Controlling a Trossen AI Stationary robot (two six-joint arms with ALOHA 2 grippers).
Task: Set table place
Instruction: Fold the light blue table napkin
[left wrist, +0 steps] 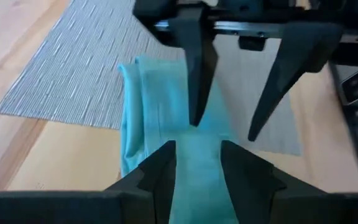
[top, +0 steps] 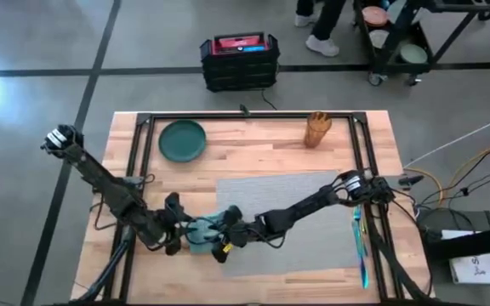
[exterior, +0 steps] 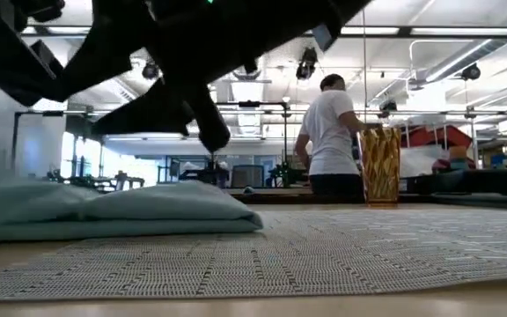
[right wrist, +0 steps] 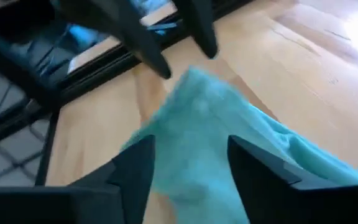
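Table (top: 253, 140) with mat (top: 304, 221) centre-right. Napkin (top: 204, 229) straddles mat's 8 o'clock corner. Left gripper (top: 179, 231) and right gripper (top: 228, 236) face off over it, both spread, gripping nothing. I'd pinch opposite edges, lift together, keep it flat.

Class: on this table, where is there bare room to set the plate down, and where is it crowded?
Free: the grey placemat's middle and far part, below the wooden cup. Crowded: its near-left corner, where both claws, left claw and right claw, meet over the teal napkin.
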